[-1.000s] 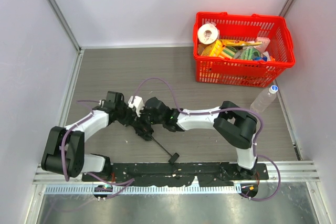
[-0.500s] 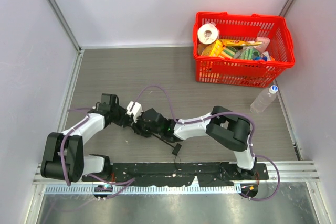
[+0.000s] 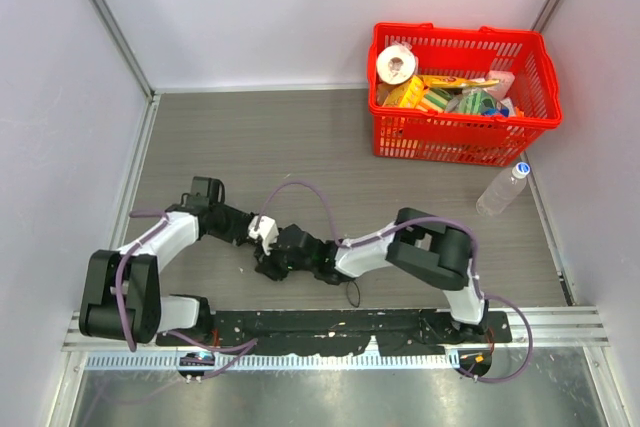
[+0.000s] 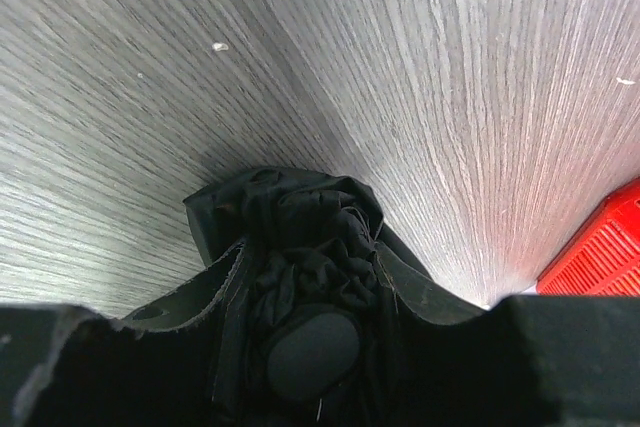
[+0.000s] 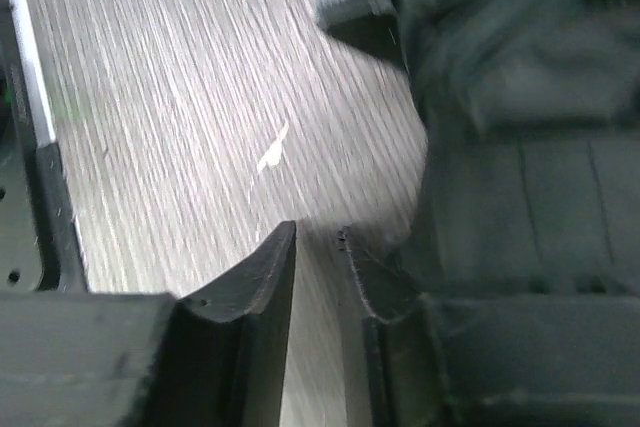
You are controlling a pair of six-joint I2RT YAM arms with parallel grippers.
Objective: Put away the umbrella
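Left tool (image 4: 310, 297) is clamped on the bunched umbrella (image 4: 290, 207), which lies low on the bench (image 3: 300, 137) between the arms, while right tool (image 5: 318, 277), slightly parted and empty, sits just beside the umbrella's right; long axis not discernible.

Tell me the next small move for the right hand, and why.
Probably spread the right hand wider and draw it back. Its jaws stand slightly apart with only the grey wood-grain tabletop between them, while the left hand grips the bunched black fabric compact umbrella.
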